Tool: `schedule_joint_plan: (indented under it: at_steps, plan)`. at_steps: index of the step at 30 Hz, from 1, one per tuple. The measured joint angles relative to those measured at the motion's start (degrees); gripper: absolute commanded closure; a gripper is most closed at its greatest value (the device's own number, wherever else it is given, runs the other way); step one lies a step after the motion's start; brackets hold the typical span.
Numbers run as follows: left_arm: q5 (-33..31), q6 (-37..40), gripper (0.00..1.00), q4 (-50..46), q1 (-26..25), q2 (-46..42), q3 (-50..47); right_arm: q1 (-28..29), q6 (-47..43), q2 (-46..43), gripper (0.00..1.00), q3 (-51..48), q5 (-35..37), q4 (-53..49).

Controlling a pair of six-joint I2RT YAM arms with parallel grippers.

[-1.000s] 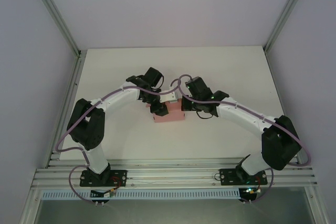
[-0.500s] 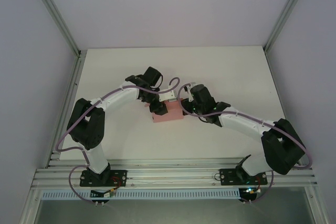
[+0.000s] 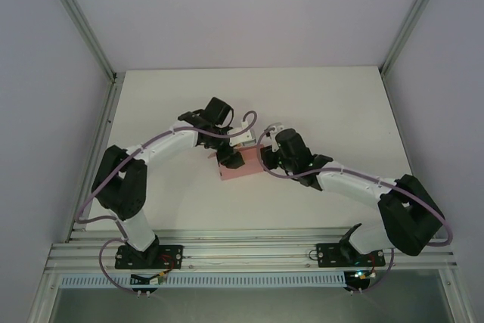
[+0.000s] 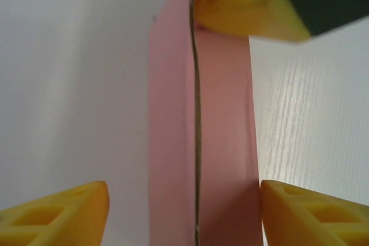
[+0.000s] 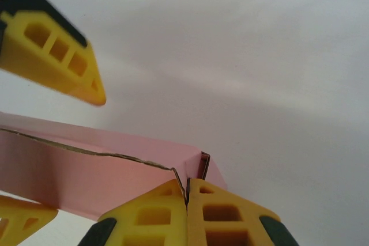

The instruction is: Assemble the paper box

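The pink paper box [image 3: 243, 172] is held up above the middle of the white table. My left gripper [image 3: 229, 159] is over its left end, open. In the left wrist view the paper box [image 4: 222, 142] runs up between that gripper's [image 4: 184, 200] yellow fingers [image 4: 57, 217]; the right finger sits against the box's side and the left one stands clear. My right gripper [image 3: 262, 158] is at the box's right end. In the right wrist view it [image 5: 187, 191] is shut, with the thin card edge of the box [image 5: 86, 171] pinched in the seam between its fingertips.
The white table [image 3: 333, 104] has bare room on all sides of the box. Aluminium frame posts [image 3: 83, 32] rise at the back corners, and a rail [image 3: 249, 251] with both arm bases runs along the near edge.
My left gripper has opened and let go of the box's left end. My right gripper has turned at the box's right end, and the box has turned slightly.
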Motion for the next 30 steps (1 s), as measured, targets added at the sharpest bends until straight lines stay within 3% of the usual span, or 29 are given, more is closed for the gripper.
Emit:
schedule_joint_plan:
  at_steps: [6,10,15,21,30]
  plan:
    - [-1.5,-5.0,0.0,4.8,-0.3,-7.1,-2.5,0.9,1.2,-0.6,1.0,0.0,1.8,-1.2]
    - [-6.3,-10.4,0.0,8.4,-0.6,-13.6,-4.8,1.2,1.7,-0.6,1.0,0.0,2.8,-1.4]
    - [-17.2,-19.0,0.01,9.8,-0.7,-21.9,-9.0,2.0,2.6,-0.5,1.0,0.2,4.7,-1.6]
    - [-26.0,-26.4,0.29,6.3,-0.7,-25.8,-15.0,2.4,2.8,-0.3,1.0,1.2,5.3,-3.3]
    - [-26.3,-29.3,0.53,3.8,-0.7,-25.5,-16.8,2.5,3.0,-0.1,1.0,2.2,5.3,-4.9]
